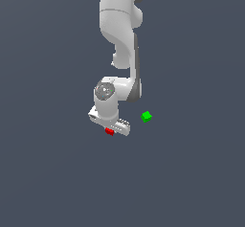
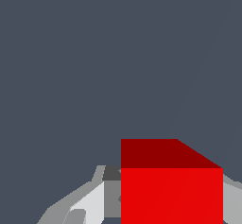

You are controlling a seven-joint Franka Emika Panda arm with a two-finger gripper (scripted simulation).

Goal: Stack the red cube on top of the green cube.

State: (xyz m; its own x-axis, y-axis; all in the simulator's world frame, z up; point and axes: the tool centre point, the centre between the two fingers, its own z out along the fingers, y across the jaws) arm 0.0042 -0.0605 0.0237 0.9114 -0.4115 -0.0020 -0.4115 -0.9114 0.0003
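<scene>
Here the red cube (image 2: 171, 190) sits between the end effector (image 1: 111, 129) fingers.

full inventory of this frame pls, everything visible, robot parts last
red cube: 1, bright red, directly under the gripper in the exterior view, mostly hidden by it; fills the near part of the wrist view between the fingers
green cube: 1, bright green, on the floor, apart from the red cube, toward the exterior view's right of the gripper; not in the wrist view
floor: 1, dark grey-blue, plain
arm: 1, white with dark joints, reaching down from the top of the exterior view
gripper: 1, white, low over the red cube; grip cannot be confirmed
</scene>
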